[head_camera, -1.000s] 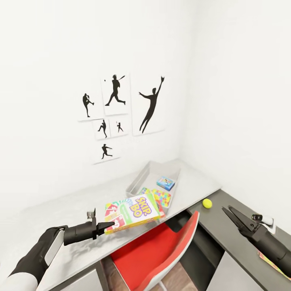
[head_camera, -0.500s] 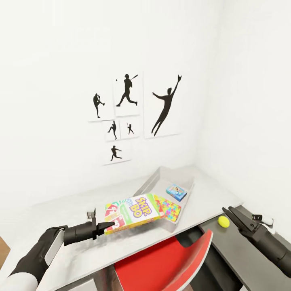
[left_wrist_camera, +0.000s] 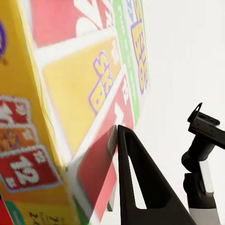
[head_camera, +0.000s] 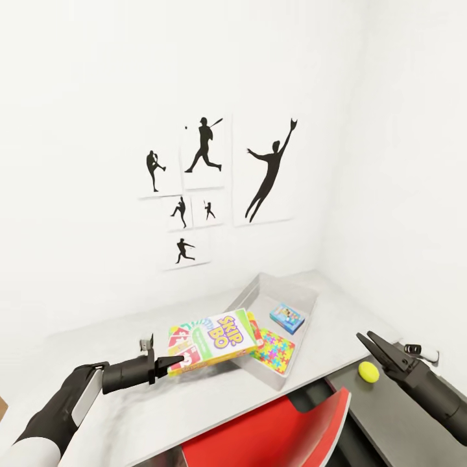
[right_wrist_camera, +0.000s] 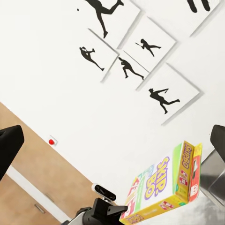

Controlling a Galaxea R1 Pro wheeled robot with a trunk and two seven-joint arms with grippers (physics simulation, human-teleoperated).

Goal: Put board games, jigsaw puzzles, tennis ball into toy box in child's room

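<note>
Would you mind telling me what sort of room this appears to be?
Most likely a child's room: baseball-player silhouette posters hang on the white wall, and a toy box on the table holds a jigsaw puzzle.

- SKIP-BO box [left_wrist_camera: 84,89] seen close up, printed face tilted.
- Dark finger [left_wrist_camera: 140,187] pressed against box face.
- White wall [left_wrist_camera: 187,56] behind.

SKIP-BO box [head_camera: 214,340] hides part of the toy box [head_camera: 254,293]
</note>
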